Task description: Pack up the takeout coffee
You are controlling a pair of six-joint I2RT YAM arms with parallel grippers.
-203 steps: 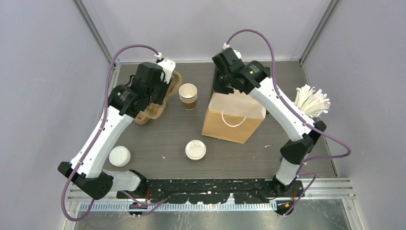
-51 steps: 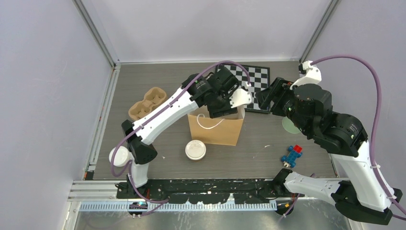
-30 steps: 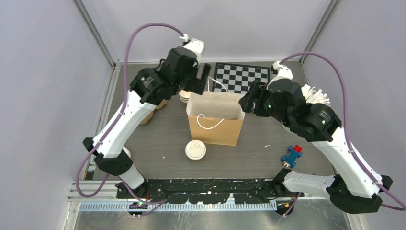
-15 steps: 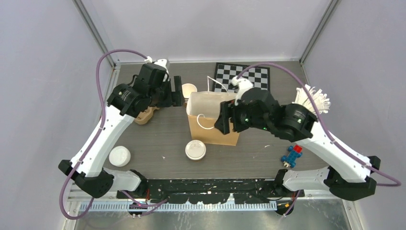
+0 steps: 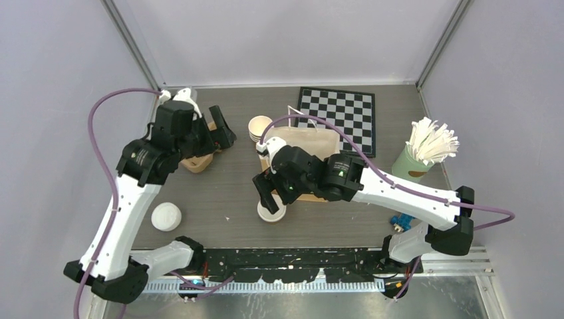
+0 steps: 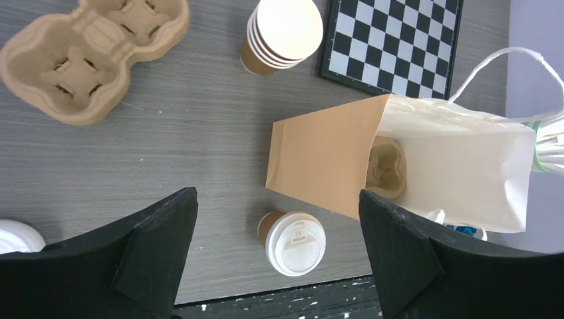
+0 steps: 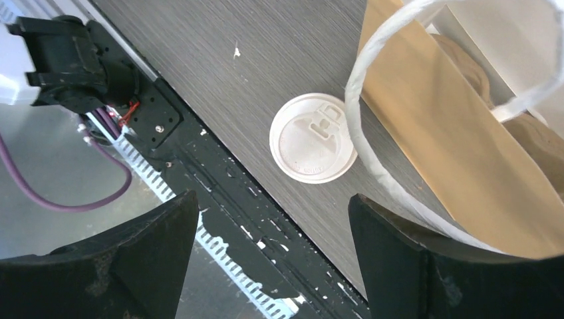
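- Right jaws: spread wide and empty, hanging directly above the takeout coffee [image 7: 312, 137], one jaw to each side of it in the right wrist view.
- Left jaws: also spread wide and empty, held high over the far left part of the counter [image 5: 226, 193], well apart from the cup.
- The takeout coffee stands upright near the middle of the counter's near edge, just beside the near face of the brown paper bag [image 6: 326, 159].
- The bag is open at the top, and a moulded carrier [image 6: 386, 166] shows inside it.
- The bag's white handle loop [image 7: 352, 100] crosses the lid's edge in the right wrist view. Whether it touches cannot be told.
- Likely step: closing on the cup. To do it well, come straight down, centred and clear of that loop. Pinch the paper wall below the lid, since the lid itself might pop off.
- Squeeze gently, keep the cup upright, and raise it above the bag's mouth before lowering it in.
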